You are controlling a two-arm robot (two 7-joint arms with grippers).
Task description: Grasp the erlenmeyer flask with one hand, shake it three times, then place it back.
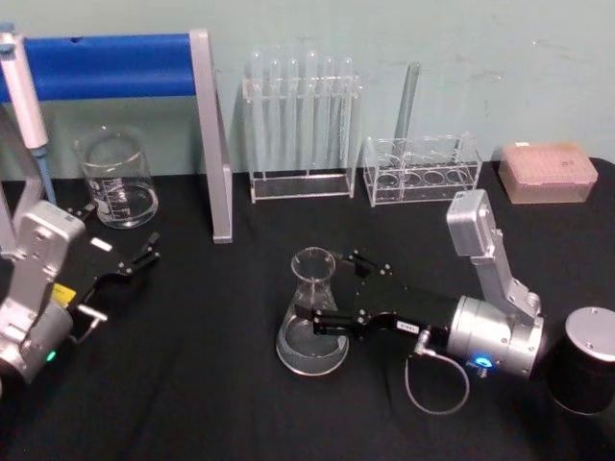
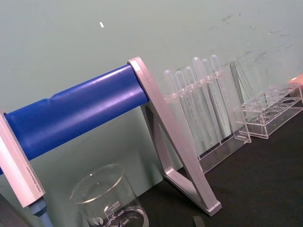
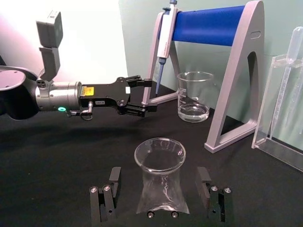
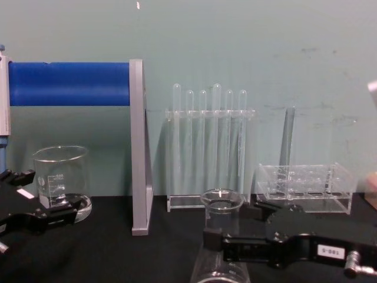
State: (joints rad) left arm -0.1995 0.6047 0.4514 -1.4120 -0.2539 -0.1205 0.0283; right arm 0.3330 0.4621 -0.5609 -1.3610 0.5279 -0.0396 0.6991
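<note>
The clear erlenmeyer flask (image 1: 310, 322) stands upright on the black table (image 1: 192, 384), slightly right of centre. My right gripper (image 1: 333, 288) reaches in from the right and is open, with one finger on each side of the flask's neck. In the right wrist view the flask (image 3: 161, 182) sits between the two fingers (image 3: 111, 187) with a small gap on each side. The chest view shows the flask's rim (image 4: 222, 200) just left of the right gripper (image 4: 235, 239). My left gripper (image 1: 135, 264) rests open at the table's left, well away from the flask.
A glass beaker (image 1: 117, 180) stands at the back left beside a pipette stand with a blue bar (image 1: 106, 65) and a grey leg (image 1: 216, 163). Behind the flask are a test tube rack (image 1: 301, 125), a second clear rack (image 1: 423, 170) and a pink box (image 1: 548, 173). A black cylinder (image 1: 586, 360) sits far right.
</note>
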